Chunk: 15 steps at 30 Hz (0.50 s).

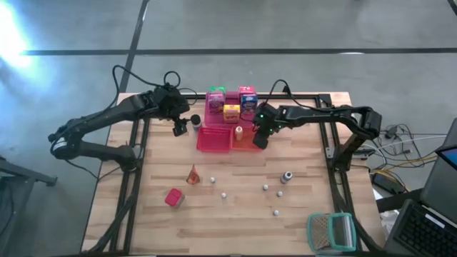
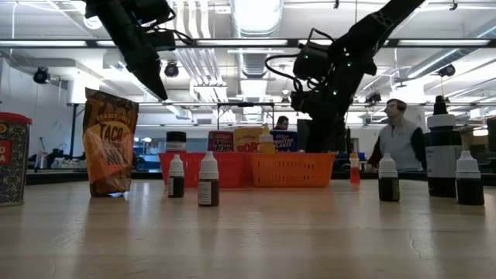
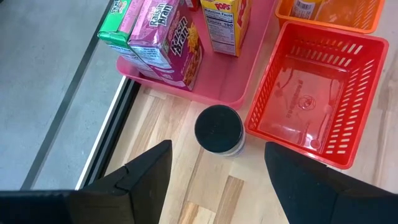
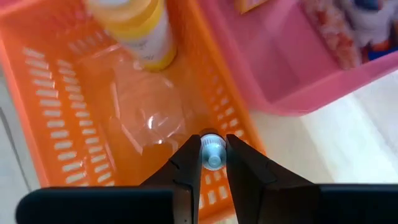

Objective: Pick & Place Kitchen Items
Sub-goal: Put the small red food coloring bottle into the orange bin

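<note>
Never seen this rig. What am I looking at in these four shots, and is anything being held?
Two dark robot arms work at a wooden table. One shot looks straight down, one looks level across the tabletop, and two come from cameras on the arms' wrists. The left hand hangs open above a black-lidded jar beside the empty red basket. The right hand is shut on a small bottle over the orange basket, which already holds a yellow-capped bottle. Little cartons stand on a pink tray; more small items are scattered nearer the front.

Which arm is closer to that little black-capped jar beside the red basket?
Left. The left gripper hangs open right above the jar; the right gripper is over the orange basket, holding a small bottle.
</note>
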Available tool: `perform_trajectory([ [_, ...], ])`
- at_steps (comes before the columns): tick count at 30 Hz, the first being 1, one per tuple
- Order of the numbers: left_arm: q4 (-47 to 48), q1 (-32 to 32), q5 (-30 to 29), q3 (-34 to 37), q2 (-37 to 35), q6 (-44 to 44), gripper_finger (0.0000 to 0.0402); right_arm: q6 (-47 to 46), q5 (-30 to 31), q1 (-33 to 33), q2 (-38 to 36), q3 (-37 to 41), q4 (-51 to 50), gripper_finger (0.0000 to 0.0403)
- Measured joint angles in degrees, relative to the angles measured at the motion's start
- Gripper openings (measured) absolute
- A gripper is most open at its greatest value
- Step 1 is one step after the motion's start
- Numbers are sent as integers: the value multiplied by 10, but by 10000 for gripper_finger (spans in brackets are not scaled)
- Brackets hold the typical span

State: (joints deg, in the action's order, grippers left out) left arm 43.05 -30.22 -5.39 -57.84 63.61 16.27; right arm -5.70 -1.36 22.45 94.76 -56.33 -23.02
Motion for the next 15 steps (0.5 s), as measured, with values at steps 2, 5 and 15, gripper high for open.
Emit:
perform_trajectory([
  [2,0,0,0,0,0,0,262,3,0,3,0,-2,1,58],
  [5,0,0,0,0,0,0,262,4,-1,7,4,-2,0,63],
  [15,0,0,0,0,0,0,262,6,-6,7,35,-7,-1,56],
])
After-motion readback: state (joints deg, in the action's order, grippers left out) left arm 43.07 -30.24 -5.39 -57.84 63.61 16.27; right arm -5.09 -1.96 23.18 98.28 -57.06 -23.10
